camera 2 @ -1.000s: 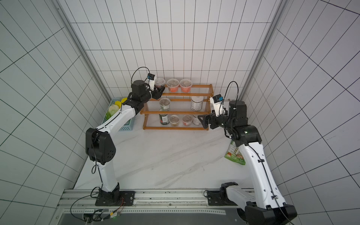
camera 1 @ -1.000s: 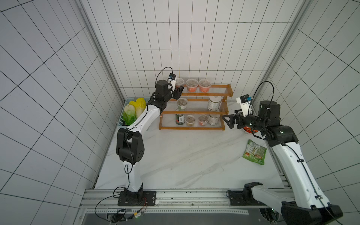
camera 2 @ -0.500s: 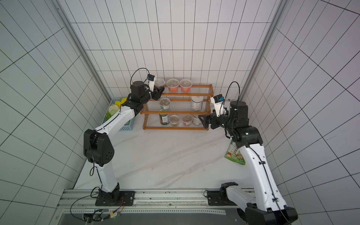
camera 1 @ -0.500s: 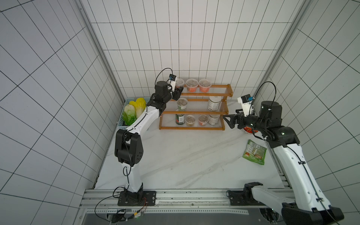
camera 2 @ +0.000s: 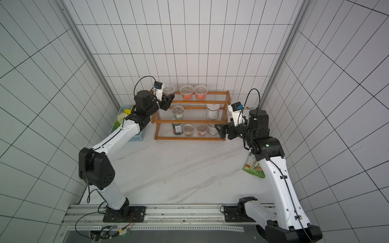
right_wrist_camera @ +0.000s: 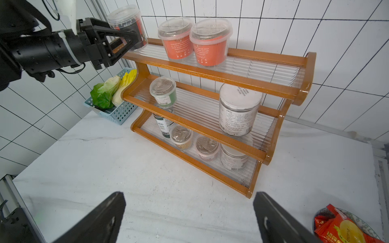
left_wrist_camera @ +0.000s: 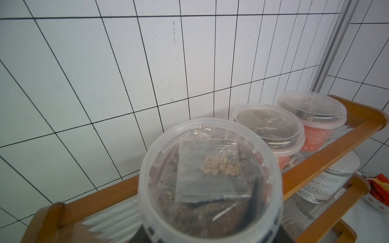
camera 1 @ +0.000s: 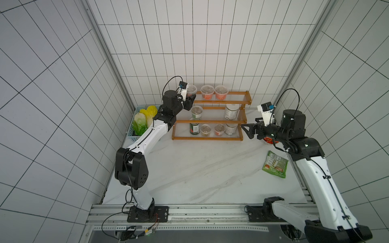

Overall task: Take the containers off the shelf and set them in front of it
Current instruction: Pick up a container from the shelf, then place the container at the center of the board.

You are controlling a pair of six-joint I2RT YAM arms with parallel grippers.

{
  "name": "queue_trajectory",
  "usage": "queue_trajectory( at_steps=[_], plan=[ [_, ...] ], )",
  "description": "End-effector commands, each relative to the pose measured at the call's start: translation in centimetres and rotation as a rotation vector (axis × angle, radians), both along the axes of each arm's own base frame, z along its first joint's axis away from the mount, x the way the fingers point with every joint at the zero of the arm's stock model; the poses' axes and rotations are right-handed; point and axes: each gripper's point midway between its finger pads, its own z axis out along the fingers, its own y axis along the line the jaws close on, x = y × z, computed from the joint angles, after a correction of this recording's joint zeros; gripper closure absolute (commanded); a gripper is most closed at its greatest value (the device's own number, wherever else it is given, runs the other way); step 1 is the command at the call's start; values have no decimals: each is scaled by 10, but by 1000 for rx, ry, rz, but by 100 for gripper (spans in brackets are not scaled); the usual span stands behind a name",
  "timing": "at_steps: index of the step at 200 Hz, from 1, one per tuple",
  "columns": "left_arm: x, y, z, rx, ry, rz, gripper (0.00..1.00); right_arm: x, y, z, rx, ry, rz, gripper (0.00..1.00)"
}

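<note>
In both top views my left pincer [camera 1: 190, 101] clamped the clear lidded plastic cup [camera 1: 191, 90] at the top-tier left end of the orange-brown wooden shelf [camera 1: 207, 138]. Left wrist: the cup's lid filled the lower middle of the view. Right wrist: my right pincer [right_wrist_camera: 189, 196] gaped wide, empty, over the white counter [right_wrist_camera: 147, 178].

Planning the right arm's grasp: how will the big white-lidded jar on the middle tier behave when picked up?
The jar is among the widest things on the shelf, so it probably needs the right gripper wide open. Its smooth clear wall may slip under a light squeeze. Tall for its base: a push near the top could tip it.
</note>
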Motion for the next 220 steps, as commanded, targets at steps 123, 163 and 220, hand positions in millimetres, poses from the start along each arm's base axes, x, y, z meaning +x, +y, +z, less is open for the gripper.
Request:
queue_trajectory(
  at_steps=[123, 163, 220],
  plan=[
    [-165, 51, -160, -28, 236, 241, 50, -13, 13, -17, 68, -1, 65, 1],
    [-166, 58, -213, -35, 329, 304, 51, -14, 16, -21, 54, -4, 78, 1],
    [-165, 68, -267, -22, 379, 376, 51, -11, 20, -30, 45, 8, 82, 1]
  ],
)
